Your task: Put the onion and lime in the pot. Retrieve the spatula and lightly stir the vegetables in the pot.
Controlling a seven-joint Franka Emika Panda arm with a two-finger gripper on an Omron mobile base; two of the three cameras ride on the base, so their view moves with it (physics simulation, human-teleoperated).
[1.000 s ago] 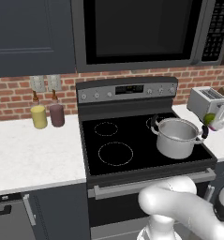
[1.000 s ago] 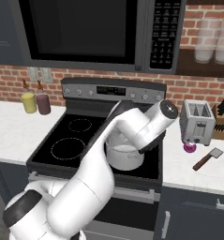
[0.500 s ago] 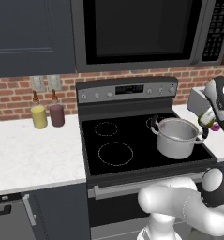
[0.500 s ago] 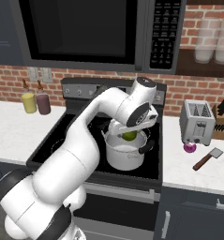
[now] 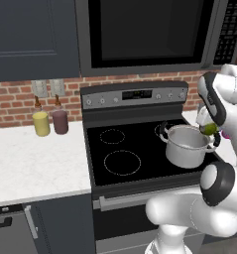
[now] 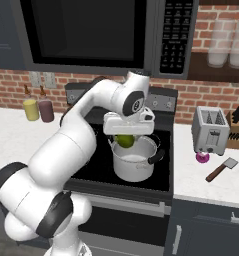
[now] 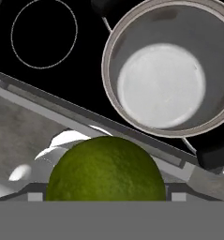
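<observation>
While toaster flanks it, pincer grips lime above pot.

Glossy white plastic shells all over the arm, fat rounded links like stacked sausages. Dark grey, nearly black discs at the joints: one big round cap low on the base link, another on the elbow, and a black circular cap with a small pale mark on the wrist joint. Dark band running along the forearm too. Flat white boxy end effector under the wrist. No visible cables or screws, very clean rendered look.
</observation>
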